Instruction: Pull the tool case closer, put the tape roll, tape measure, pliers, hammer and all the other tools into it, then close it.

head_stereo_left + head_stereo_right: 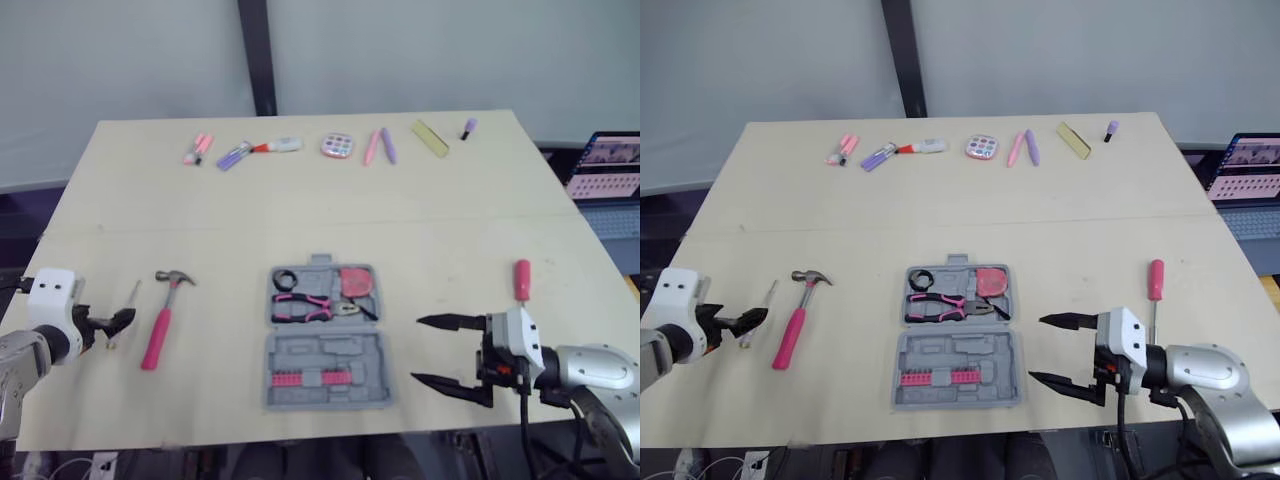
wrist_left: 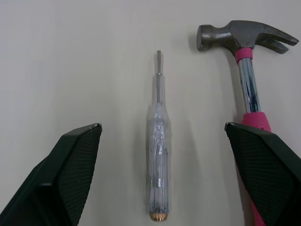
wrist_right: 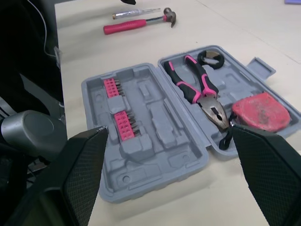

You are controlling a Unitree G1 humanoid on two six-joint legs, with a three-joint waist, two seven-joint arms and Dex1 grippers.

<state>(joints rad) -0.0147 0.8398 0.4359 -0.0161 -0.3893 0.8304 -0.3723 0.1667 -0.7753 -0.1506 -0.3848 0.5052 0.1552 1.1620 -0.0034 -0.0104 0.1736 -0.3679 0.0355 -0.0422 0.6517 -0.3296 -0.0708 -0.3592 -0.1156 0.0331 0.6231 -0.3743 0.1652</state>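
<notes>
The grey tool case (image 1: 325, 352) lies open at the table's middle front. Its far half holds a black tape roll (image 1: 286, 279), pink-handled pliers (image 1: 300, 307) and a red tape measure (image 1: 355, 282); the near half holds pink bits (image 1: 310, 378). A pink-handled hammer (image 1: 160, 320) lies left of the case, with a clear screwdriver (image 2: 159, 155) further left. My left gripper (image 1: 118, 322) is open just above that screwdriver, fingers either side. My right gripper (image 1: 440, 352) stands open right of the case, pointing at it. A red-handled screwdriver (image 1: 521, 280) lies beyond it.
Along the table's far edge lie pink and purple markers (image 1: 380, 146), a round palette (image 1: 338, 146) and a yellow strip (image 1: 431, 138). A laptop (image 1: 608, 165) stands off the table's right side. Bare tabletop surrounds the case.
</notes>
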